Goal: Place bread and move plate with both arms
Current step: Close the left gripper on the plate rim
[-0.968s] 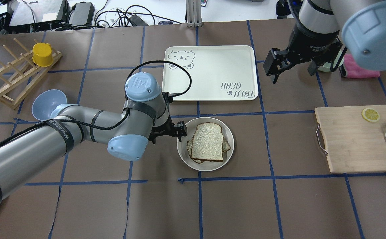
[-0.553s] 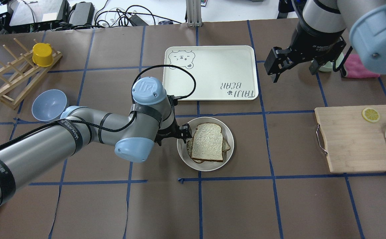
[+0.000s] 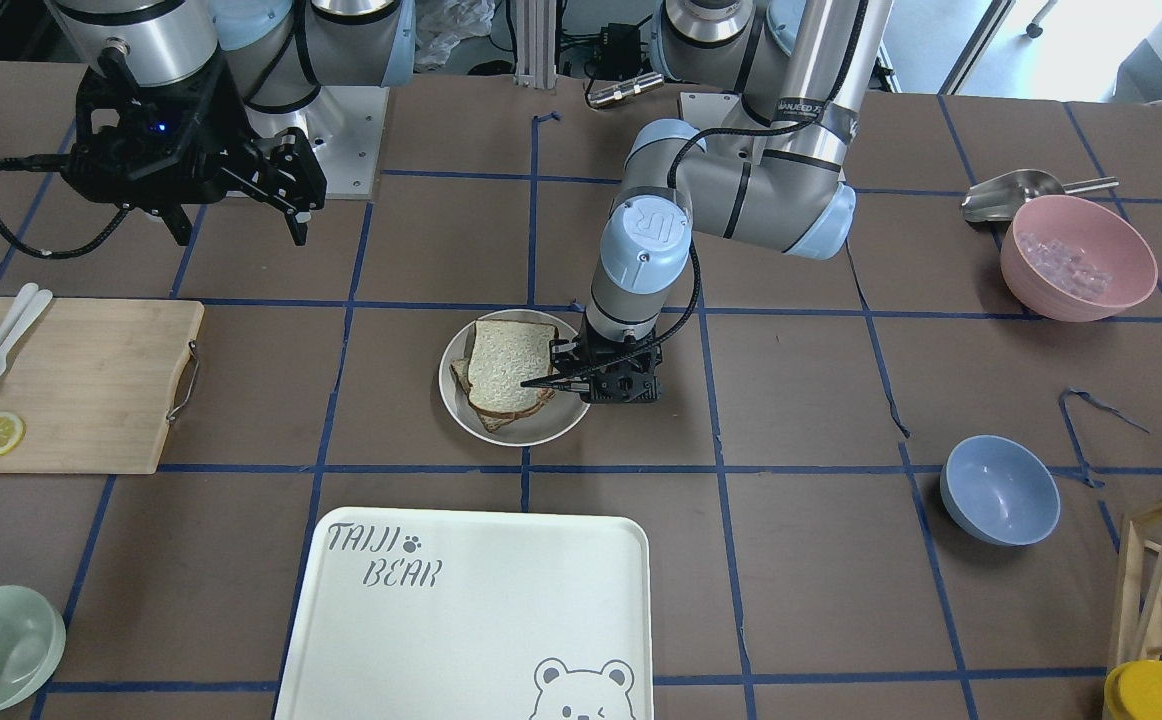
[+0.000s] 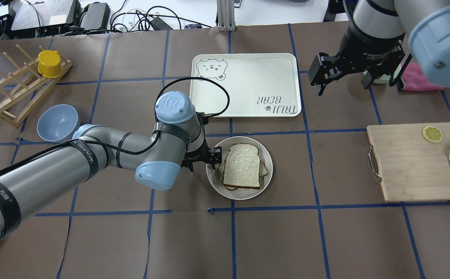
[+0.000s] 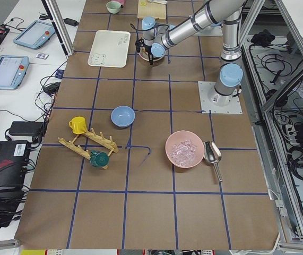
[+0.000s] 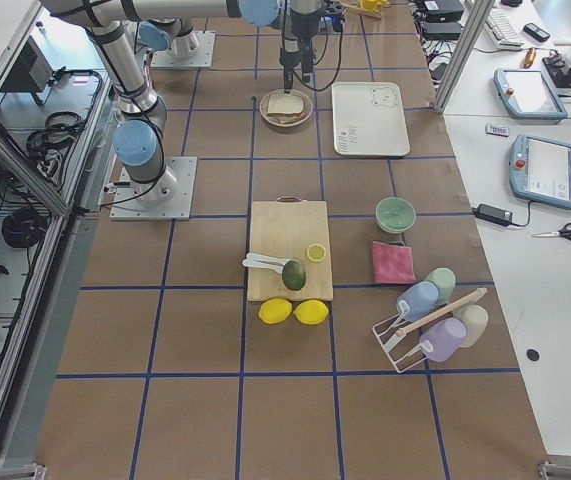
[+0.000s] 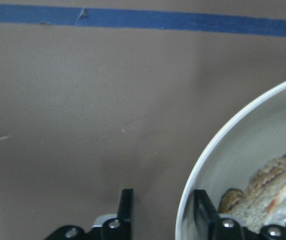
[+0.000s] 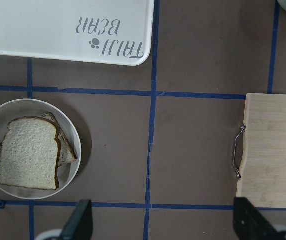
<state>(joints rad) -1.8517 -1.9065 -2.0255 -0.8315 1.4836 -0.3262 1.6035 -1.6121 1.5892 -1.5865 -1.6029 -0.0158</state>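
— Requesting status of the left gripper [image 7: 163, 196].
— Low at the plate [image 4: 240, 193], on its left edge in the overhead frame. In the wrist view the jaws are spread. One finger [image 7: 125, 207] is outside the rim over the surface [image 7: 82, 100], the other is inside the plate, and the rim stands between them. Whether either finger touches the rim I cannot tell.
— Bread [image 4: 243, 166]?
— Lying flat on the plate at the centre of the overhead frame. It sits atop a second slice [image 4: 221, 170] whose crust shows at its left and right edges. The plate rests on the surface just below the cream tray [image 4: 244, 83], apart from it.
— Right gripper [image 4: 342, 88]?
— Raised at the upper right of the overhead frame, right of the tray and well apart from the plate. Jaws spread wide, with the wrist view looking down between them at plate and surface
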